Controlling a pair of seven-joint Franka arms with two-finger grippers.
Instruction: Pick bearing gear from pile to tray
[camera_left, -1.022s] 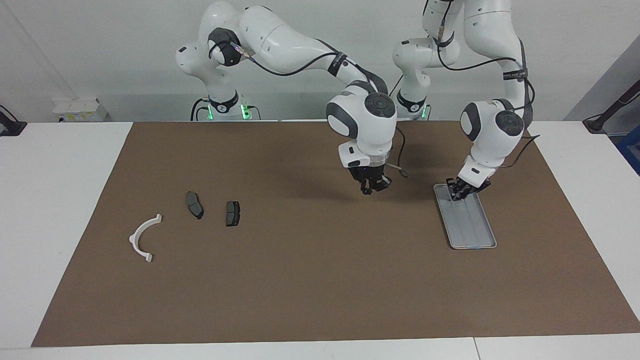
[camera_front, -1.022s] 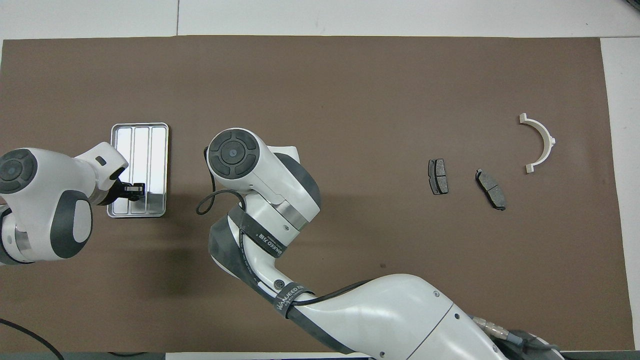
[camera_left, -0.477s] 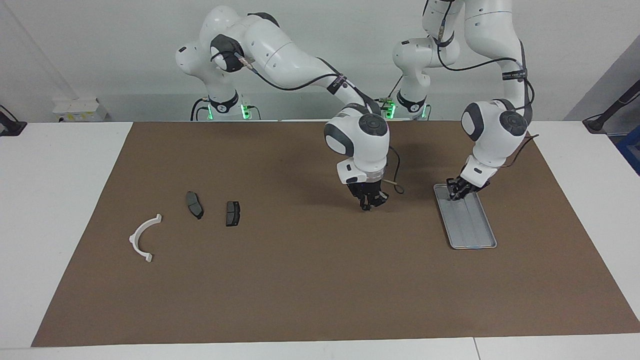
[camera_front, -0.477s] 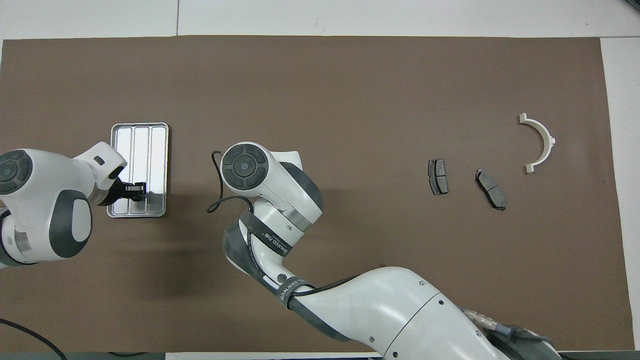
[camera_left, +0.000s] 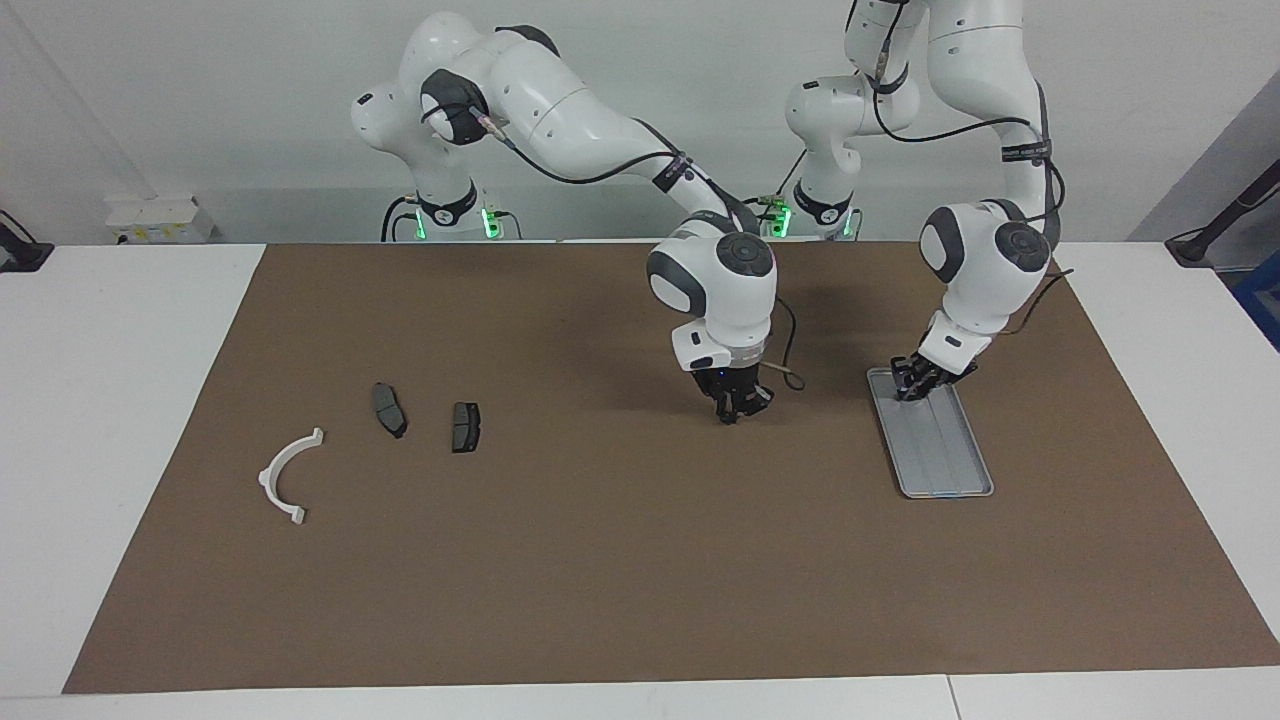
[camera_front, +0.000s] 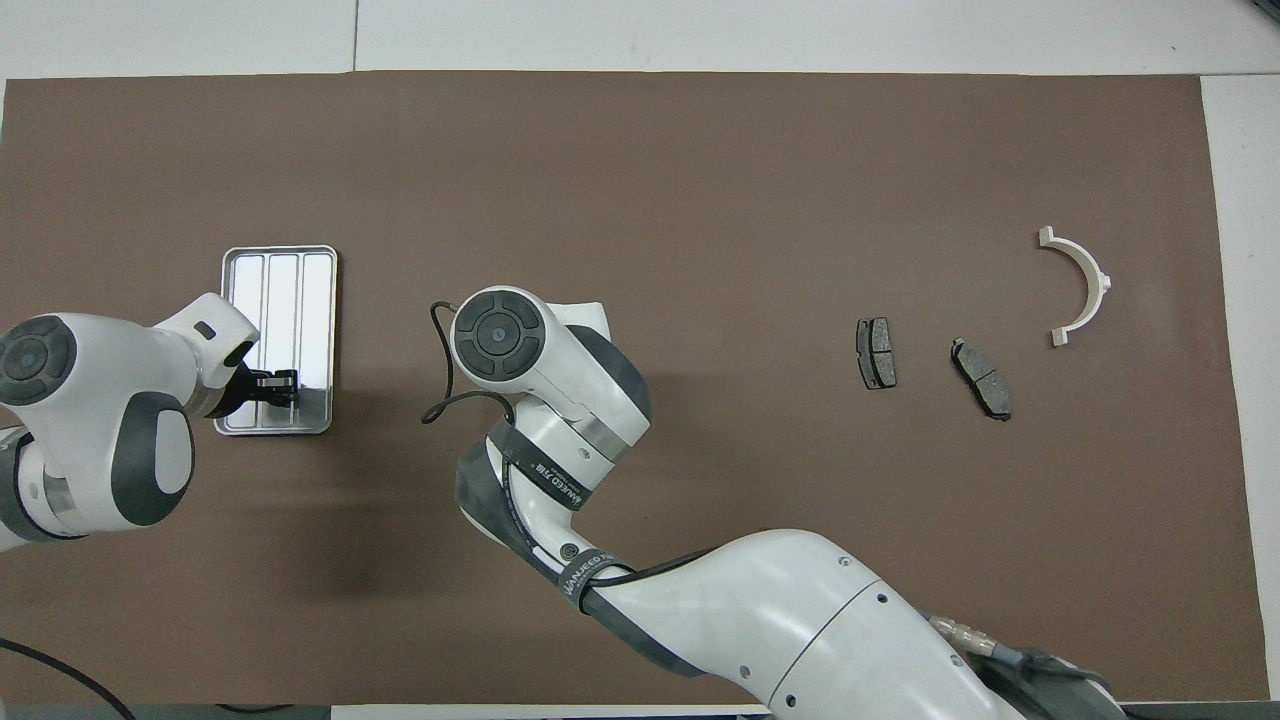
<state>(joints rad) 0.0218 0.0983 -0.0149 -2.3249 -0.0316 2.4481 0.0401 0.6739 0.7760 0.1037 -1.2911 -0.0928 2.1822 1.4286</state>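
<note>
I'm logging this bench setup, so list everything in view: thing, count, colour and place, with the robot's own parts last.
tray: 1, silver-grey, on the mat toward the left arm's end.
brake pads: 2, dark grey, side by side on the mat toward the right arm's end.
half-ring bracket: 1, white, beside the brake pads, closest to the right arm's end and farther from the robots than they are.
mat: 1, brown, covering most of the table.
table: 1, white.
right pincer: 1, black, low over bare mat mid-table.
left pincer: 1, black, down at the tray's end nearer the robots.
</note>
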